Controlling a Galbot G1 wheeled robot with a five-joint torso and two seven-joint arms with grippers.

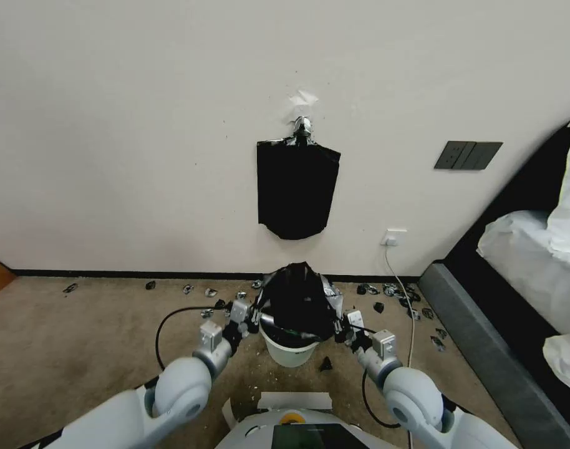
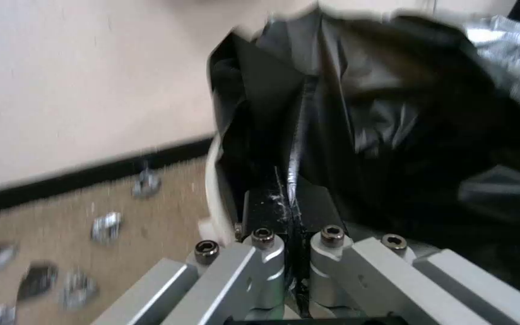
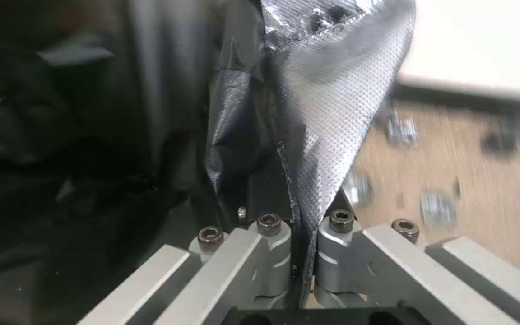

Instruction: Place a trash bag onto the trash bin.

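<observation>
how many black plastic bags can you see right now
2: the trash bag stretched over the trash bin between the left claw and right claw, and the bag pack hanging on the wall.

One trash bag (image 1: 297, 299), between left gripper (image 1: 255, 316) and right gripper (image 1: 345, 328). One trash bin (image 1: 289, 353), under bag, between both grippers. One flat bag pack (image 1: 296, 193) on wall, above grippers. Many foil scraps (image 1: 394, 290) on floor, uncounted.
</observation>
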